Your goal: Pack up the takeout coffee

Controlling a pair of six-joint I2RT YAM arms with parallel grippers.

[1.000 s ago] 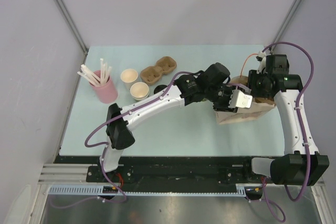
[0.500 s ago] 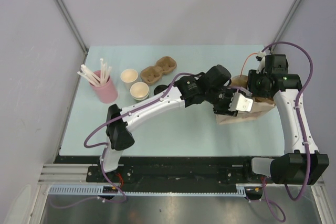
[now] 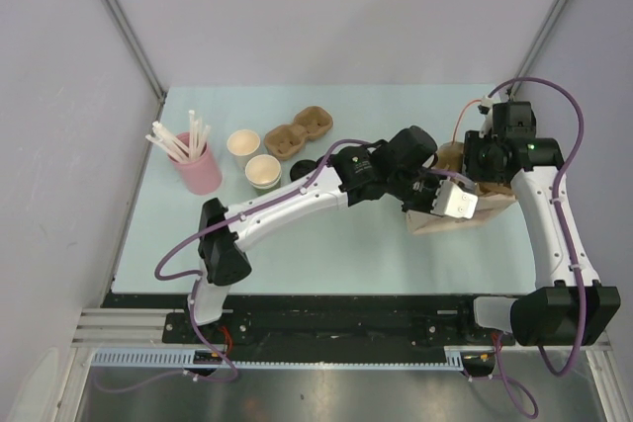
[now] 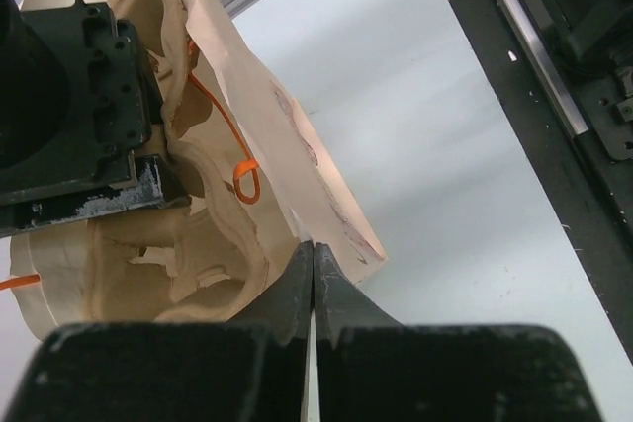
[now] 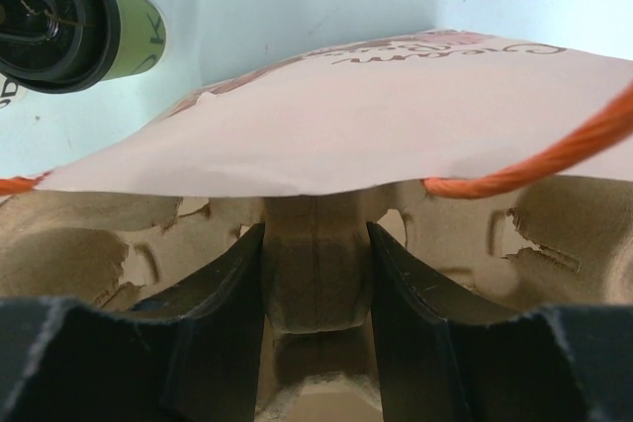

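The left fingers (image 4: 289, 289) are pressed flat together at the near rim of the paper bag (image 4: 272, 116). Half a second ago they stood apart, so the left gripper (image 4: 313, 249) has only just snapped closed, and from above its wrist has hardly moved. It looks like a pinch on the paper wall, though the wrist view does not show whether paper is really caught between the tips.

On the pale table (image 3: 326, 244) the bag lies at the right, its mouth gaping. Inside it sits the pulp cup carrier (image 5: 89, 254). The right gripper (image 5: 315, 236) has not moved; its fingers (image 5: 223, 303) are clamped on either side of the carrier's middle post, pinning it in the bag. The green-sided cup (image 5: 74, 17), black lid on, stands on the table outside the bag, just past its far wall. The white-sided cup shows from above as a dark lid partly under the left arm. An orange cord handle (image 4: 242, 170) loops loose at the bag's mouth.

If the pinch is good, the mouth can be held open with the carrier steady, but no coffee is packed yet.
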